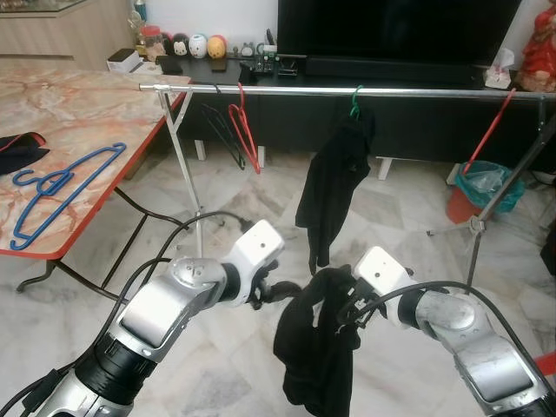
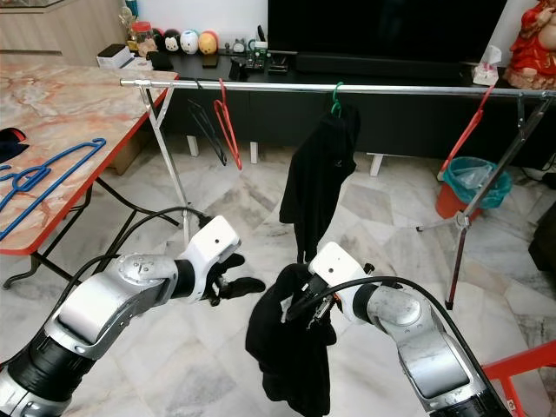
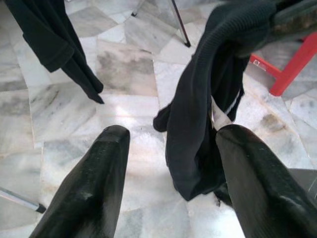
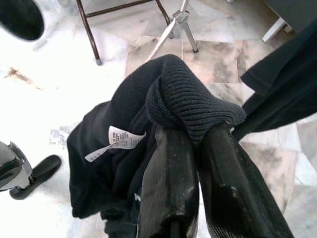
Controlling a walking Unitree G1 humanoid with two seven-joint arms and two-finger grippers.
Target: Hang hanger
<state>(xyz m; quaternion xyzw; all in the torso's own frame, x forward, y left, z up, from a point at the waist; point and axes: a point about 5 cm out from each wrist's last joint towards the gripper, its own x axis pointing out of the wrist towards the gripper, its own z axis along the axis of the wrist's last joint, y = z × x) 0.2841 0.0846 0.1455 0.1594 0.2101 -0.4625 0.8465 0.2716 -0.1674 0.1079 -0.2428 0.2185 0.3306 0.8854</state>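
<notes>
The right hand (image 4: 190,148) pinches a black knitted garment (image 2: 291,347) dangling above the marble floor; the left hand (image 3: 171,163), fingers spread, hovers just beside it, below the silver clothes rail (image 1: 365,90).

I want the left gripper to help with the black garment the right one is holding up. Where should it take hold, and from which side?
Probably the ribbed collar edge of the garment, just beside the right gripper, coming in level from the robot's left. That fold bunches thick and firm at the top, while the rest hangs limp below. The left gripper is open and already faces it.
</notes>
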